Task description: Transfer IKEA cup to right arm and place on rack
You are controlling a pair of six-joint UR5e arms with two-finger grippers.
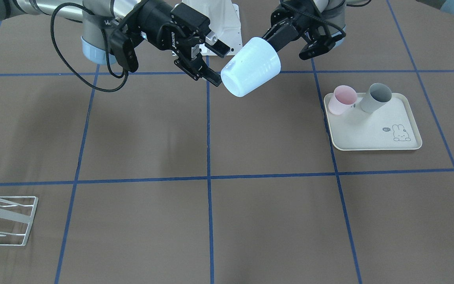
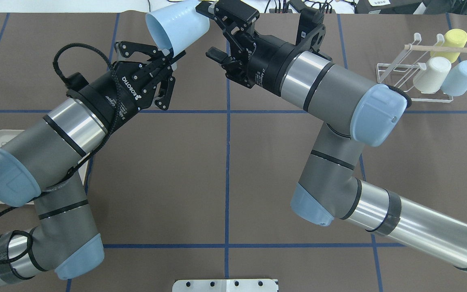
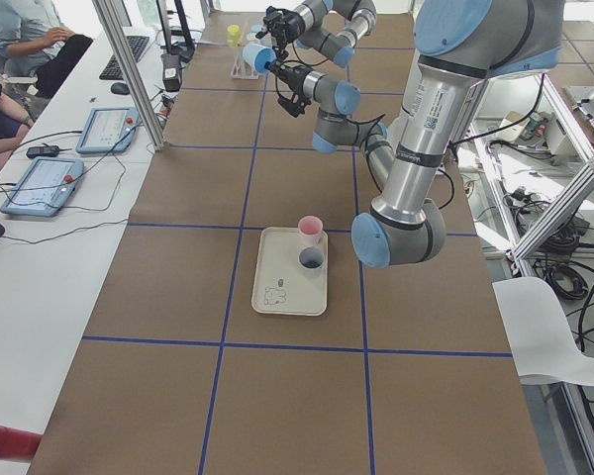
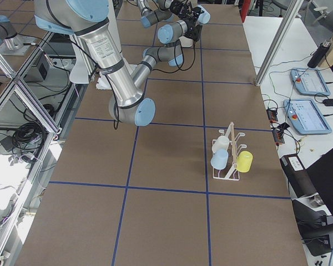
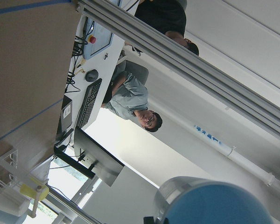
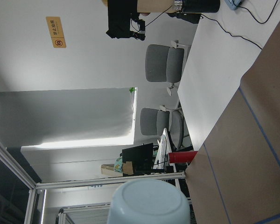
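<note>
A light-blue IKEA cup (image 1: 250, 67) hangs tilted in the air over the far middle of the table. My left gripper (image 1: 273, 40) is shut on its rim, one finger reaching inside. In the overhead view the cup (image 2: 176, 24) points its base toward my right gripper (image 2: 209, 30), which is open. One right fingertip sits close by the base and the other stands apart. The right arm (image 2: 339, 101) reaches in from the right. The base fills the bottom of the right wrist view (image 6: 149, 203). The white wire rack (image 2: 395, 77) stands at the far right.
The rack holds a yellow cup (image 2: 454, 38), a cream cup (image 2: 432, 73) and a light-blue cup (image 2: 462, 77). A cream rabbit-print tray (image 1: 373, 134) carries a pink cup (image 1: 343, 99) and a grey cup (image 1: 376, 97). People sit at a desk (image 3: 69, 148) beyond the table's far edge.
</note>
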